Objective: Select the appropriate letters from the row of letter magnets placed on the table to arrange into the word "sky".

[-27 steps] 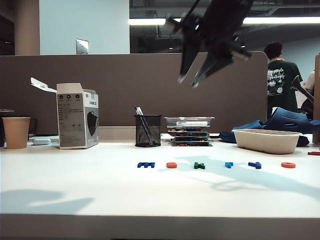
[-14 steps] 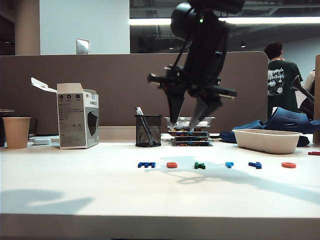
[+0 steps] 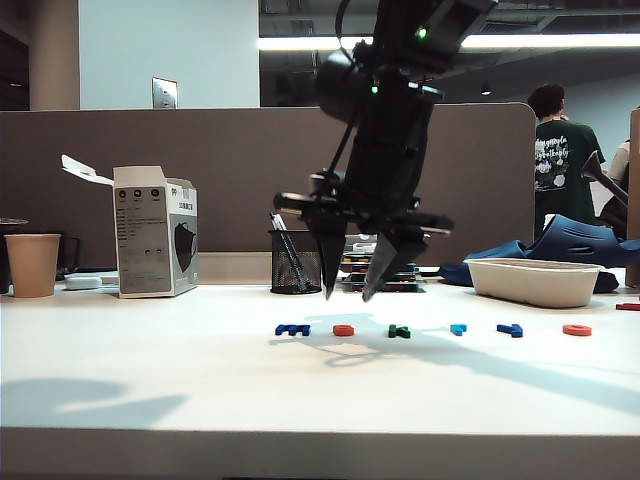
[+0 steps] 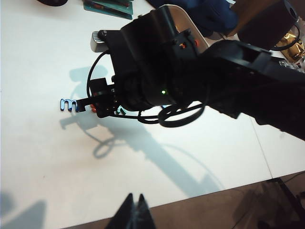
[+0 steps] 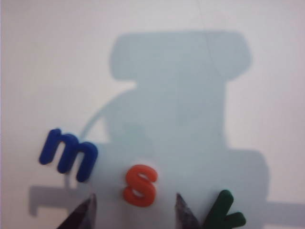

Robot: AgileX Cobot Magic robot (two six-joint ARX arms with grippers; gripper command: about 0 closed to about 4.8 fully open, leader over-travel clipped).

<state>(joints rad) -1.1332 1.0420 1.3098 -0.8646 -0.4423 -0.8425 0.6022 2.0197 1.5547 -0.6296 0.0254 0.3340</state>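
The row of letter magnets lies across the table point(image 3: 150, 380): a dark blue m point(image 3: 292, 329), an orange-red s point(image 3: 343, 330), a green k point(image 3: 399, 331), a small light blue letter point(image 3: 458, 328), a dark blue y point(image 3: 510, 330) and an orange-red ring point(image 3: 576, 330). My right gripper point(image 3: 348, 295) hangs open, pointing down just above the s. In the right wrist view its gripper point(image 5: 135, 198) straddles the s point(image 5: 140, 185), with the m point(image 5: 68, 155) and the k point(image 5: 224, 214) on either side. My left gripper point(image 4: 135, 196) is shut and empty over the table's front edge, out of the exterior view.
Along the back stand a paper cup point(image 3: 32, 264), an opened white box point(image 3: 155, 232), a mesh pen holder point(image 3: 296, 261) and a stack of clear trays point(image 3: 380, 262). A white oblong tray point(image 3: 535, 281) sits at the back right. A person stands behind the partition.
My right arm has dropped from high above the table and shifted left, to just over the orange-red s. Its jaws have spread wider. The letters have not moved.
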